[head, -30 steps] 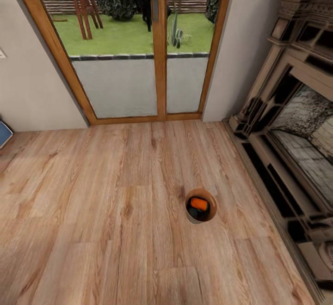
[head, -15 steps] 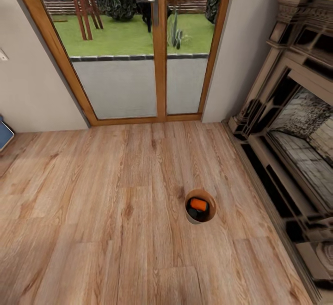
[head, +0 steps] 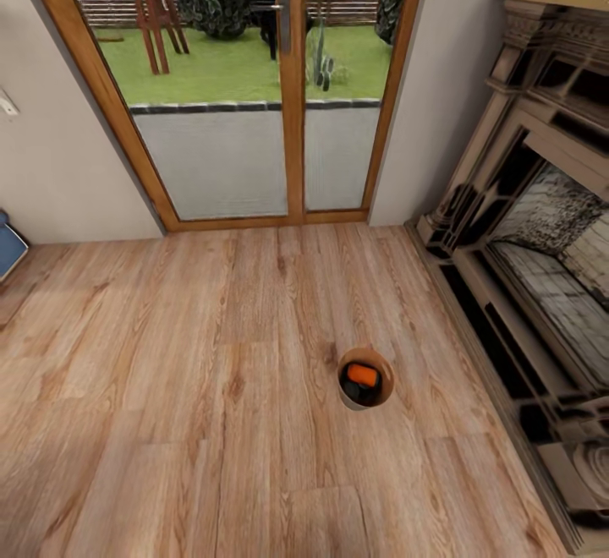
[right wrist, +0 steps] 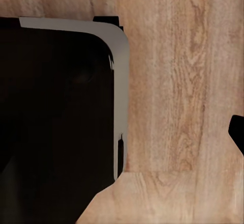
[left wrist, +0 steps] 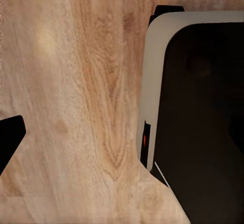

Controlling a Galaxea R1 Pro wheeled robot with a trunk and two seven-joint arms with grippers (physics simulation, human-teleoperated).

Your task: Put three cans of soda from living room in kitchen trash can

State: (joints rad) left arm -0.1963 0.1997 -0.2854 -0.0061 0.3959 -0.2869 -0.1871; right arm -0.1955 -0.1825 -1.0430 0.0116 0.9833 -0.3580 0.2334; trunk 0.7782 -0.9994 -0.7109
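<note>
The left wrist view shows wood plank floor (left wrist: 76, 81) and the robot base (left wrist: 198, 117), a dark body with a pale grey rounded edge. A small black shape sits at one frame edge; whether it is a fingertip cannot be told, so the left gripper's opening cannot be told. The right wrist view shows the same arrangement: base (right wrist: 56, 112), floor (right wrist: 178, 81), and a black sliver at the frame edge. The right gripper's opening cannot be told either.

In the head view, the fireplace (head: 541, 228) is cut off by the right frame edge. A blue object (head: 8, 249) at the left edge is mostly out of frame and cannot be identified.

The bin (head: 365, 379) is a small round cylinder, brown inside, standing upright on the floor right of centre, near the fireplace and well apart from the glass doors (head: 254, 84). Its outer wall is hard to see from above.

Inside the bin lies one can (head: 364, 374), orange, tilted against the dark interior. Whether more cans lie under it cannot be told.

Lawn and shrubs show through the doors.
</note>
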